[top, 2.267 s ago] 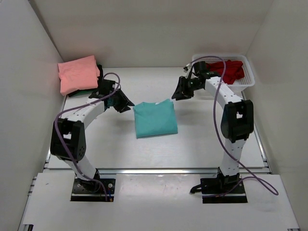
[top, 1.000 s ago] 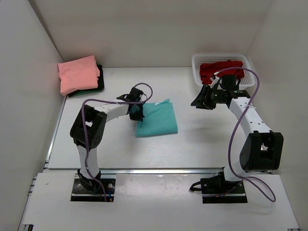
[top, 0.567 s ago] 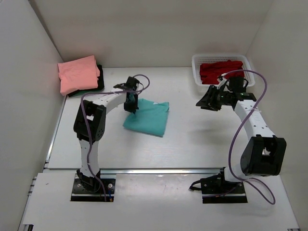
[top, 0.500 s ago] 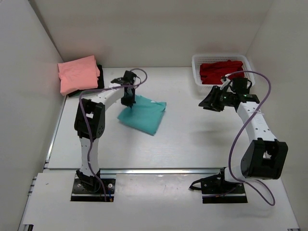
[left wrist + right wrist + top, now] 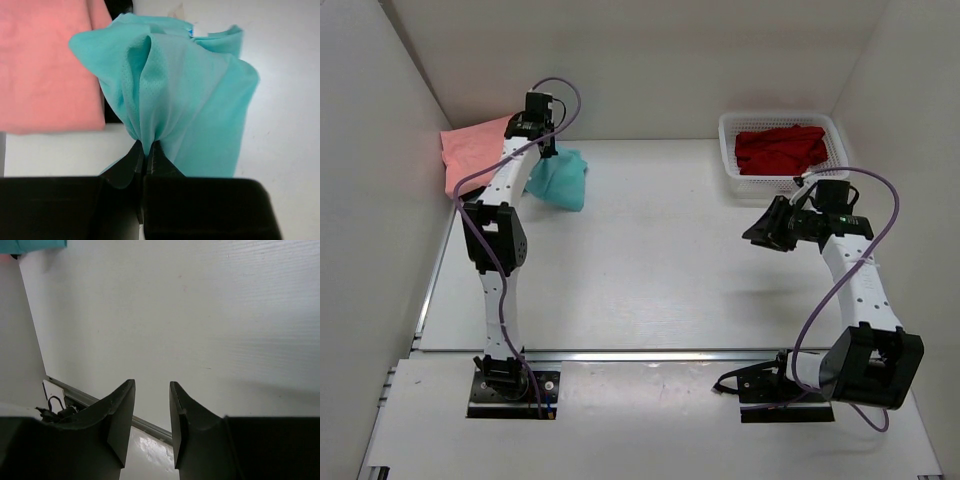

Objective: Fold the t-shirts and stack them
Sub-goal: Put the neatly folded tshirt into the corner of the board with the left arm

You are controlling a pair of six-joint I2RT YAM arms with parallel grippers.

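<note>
Teal t-shirt (image 5: 561, 178), lifted from middle of worktop (image 5: 650, 255), now hangs bunched at far left, just beside salmon pink t-shirt (image 5: 470, 152). Left gripper (image 5: 146, 152): clamped on its gathered cloth. Right gripper (image 5: 151, 412): parted, empty. Advice: lower squarely over pink stack before releasing, folds flat.

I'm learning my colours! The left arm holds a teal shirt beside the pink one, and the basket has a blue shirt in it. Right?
The basket holds a red shirt, not a blue one; the top view shows it. The left gripper does hold the teal shirt beside the pink shirt.
</note>
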